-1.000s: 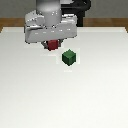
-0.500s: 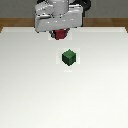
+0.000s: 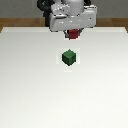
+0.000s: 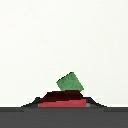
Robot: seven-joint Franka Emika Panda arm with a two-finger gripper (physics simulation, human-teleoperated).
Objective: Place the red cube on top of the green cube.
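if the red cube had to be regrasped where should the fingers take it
By two opposite side faces, coming straight down from above. The red cube is small with plain flat faces, so any parallel pair suits the fingers. The gripper already holds it that way, lifted clear of the table, apart from the green cube.

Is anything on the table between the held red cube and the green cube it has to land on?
Nothing visible. The gripper holds the red cube above the table, and the green cube sits alone on bare white surface. The wrist view shows only the green cube past the red cube.
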